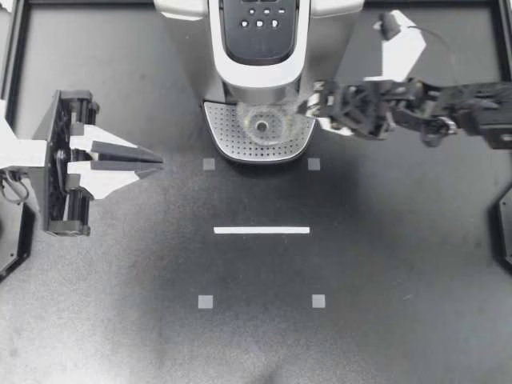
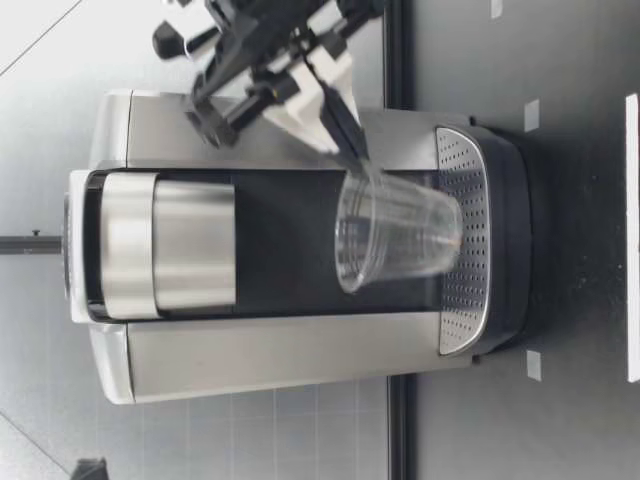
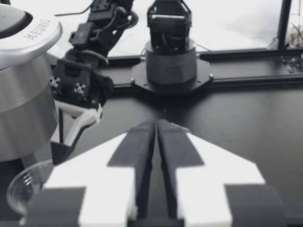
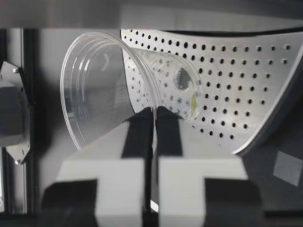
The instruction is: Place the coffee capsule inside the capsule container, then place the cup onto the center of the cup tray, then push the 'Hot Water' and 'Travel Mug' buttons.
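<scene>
A clear plastic cup (image 1: pixel 268 126) stands slightly tilted on the coffee machine's perforated cup tray (image 1: pixel 232 146), under the spout. My right gripper (image 1: pixel 308 106) reaches in from the right and is shut on the cup's rim. In the low view the cup (image 2: pixel 395 235) has its base at the tray (image 2: pixel 465 300), with my right gripper (image 2: pixel 350 140) at its upper edge. The right wrist view shows the cup (image 4: pixel 94 80) wall pinched at my gripper (image 4: pixel 154 113). My left gripper (image 1: pixel 156 162) hovers at the table's left, shut and holding nothing. No capsule is visible.
The coffee machine (image 1: pixel 256 48) stands at the back centre, its button panel (image 1: pixel 260 18) facing up. A white tape line (image 1: pixel 262 230) and small grey squares (image 1: pixel 206 302) mark the dark table in front. The left wrist view shows my right arm's base (image 3: pixel 170 61) across the table.
</scene>
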Controlling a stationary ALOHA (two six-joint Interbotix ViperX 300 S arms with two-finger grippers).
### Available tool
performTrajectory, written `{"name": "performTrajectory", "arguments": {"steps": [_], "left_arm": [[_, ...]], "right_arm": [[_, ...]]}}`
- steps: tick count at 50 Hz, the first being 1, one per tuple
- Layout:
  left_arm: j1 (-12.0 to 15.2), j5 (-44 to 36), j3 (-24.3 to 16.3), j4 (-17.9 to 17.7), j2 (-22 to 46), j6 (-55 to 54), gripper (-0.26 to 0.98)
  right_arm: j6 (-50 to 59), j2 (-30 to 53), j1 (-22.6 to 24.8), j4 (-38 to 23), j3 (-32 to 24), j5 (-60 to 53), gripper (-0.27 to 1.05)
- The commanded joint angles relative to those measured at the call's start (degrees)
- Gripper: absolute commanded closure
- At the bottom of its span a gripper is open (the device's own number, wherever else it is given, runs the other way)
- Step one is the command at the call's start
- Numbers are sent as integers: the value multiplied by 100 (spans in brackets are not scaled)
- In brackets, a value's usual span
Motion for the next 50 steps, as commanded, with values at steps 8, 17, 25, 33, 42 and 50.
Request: {"name": "performTrajectory", "arguments": {"steps": [8,17,25,33,42,50], "left_arm": [[18,-62,0,0,-26,-35,58],[18,-62,9,0,-44,-26,58],[18,-62,9,0,-44,-26,58],[18,-53,35,-9,-53,-35,58],[18,-62,35,0,-53,-35,58],[18,-62,26,0,-53,-35,58]], "right_arm": [[18,9,18,-9,-202,-44,73],[97,18,18,0,-202,-26,73],[132,44,18,-9,-202,-9,72],[132,62,18,-9,-211,-9,70],[132,62,18,-9,-211,-9,62],[132,70,18,-9,-246,-9,47]]}}
